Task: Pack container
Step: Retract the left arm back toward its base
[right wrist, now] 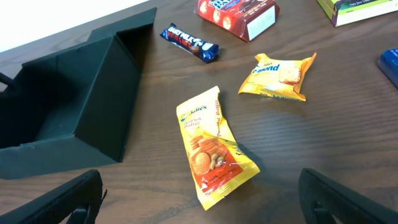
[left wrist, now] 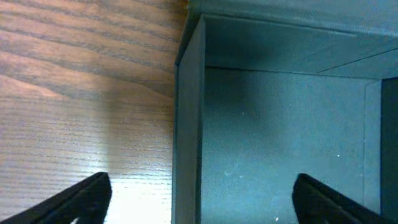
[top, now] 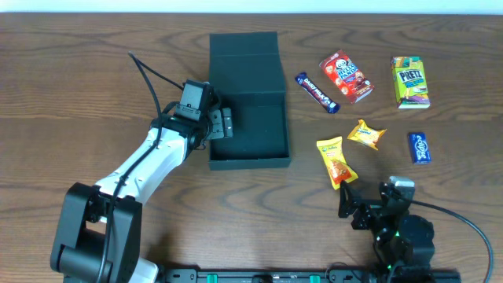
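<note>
- Now left of centre on the table (top: 78, 63), the container (top: 255, 130), open, floor bare, with its flap lid (top: 245, 59) folded back flat on the far side.
- Wide apart at the left jaws, astride the container's left wall: one finger (left wrist: 84, 198) outside over the wood, the other (left wrist: 333, 200) inside over the box floor. Nothing gripped; cannot tell whether either finger touches the wall.
- Likewise wide apart at the right jaws, holding nothing, low by the near edge of the table, to the right of the container and well apart from it.
- Just beyond the right jaws, flat on the table and not touched by them, a yellow-orange biscuit packet (top: 335, 161).
- Further right, a smaller yellow packet (top: 367, 134), and near it a blue packet (top: 419, 147).
- Along the far side, right of the container: a dark chocolate bar (top: 316, 92), a red snack box (top: 346, 77) and a green-yellow Pretz box (top: 410, 82).
- All six snacks on the bare wood, outside the container.
</note>
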Robot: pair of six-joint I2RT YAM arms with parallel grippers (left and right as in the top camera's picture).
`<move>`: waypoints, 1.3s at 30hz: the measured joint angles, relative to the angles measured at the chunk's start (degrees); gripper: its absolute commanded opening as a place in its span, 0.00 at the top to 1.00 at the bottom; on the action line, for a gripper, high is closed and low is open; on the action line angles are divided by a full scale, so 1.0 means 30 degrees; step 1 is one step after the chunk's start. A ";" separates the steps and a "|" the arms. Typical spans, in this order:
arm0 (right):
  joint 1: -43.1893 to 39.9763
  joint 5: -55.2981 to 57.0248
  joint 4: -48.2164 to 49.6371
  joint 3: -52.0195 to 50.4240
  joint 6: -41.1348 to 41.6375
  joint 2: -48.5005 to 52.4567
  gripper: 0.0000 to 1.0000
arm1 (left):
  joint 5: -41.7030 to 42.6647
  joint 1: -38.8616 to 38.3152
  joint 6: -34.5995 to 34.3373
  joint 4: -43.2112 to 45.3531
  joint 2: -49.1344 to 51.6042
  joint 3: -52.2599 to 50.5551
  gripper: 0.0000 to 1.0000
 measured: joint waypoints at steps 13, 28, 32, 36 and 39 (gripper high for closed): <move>0.0000 0.0000 -0.0007 0.0000 0.0000 0.0000 0.01 | 0.0000 -0.0007 0.1887 -0.4109 -0.6841 0.2222 0.05; 0.0000 0.0000 0.0000 0.0000 0.0000 0.0000 0.01 | 0.0000 0.0000 0.4087 -1.0732 -1.4506 0.2237 0.05; 0.0000 0.0000 0.0000 0.0000 0.0000 0.0000 0.01 | 0.0000 -0.0007 0.4510 -1.2983 -1.5271 0.2929 0.05; 0.0000 0.0000 -0.0007 0.0000 0.0000 0.0000 0.01 | 0.0321 0.0000 0.5151 -1.4914 -1.5169 0.5246 0.05; 0.0000 0.0000 0.0000 0.0000 0.0000 0.0000 0.01 | 0.0576 -0.0007 0.5705 -1.6123 -1.5176 0.7023 0.05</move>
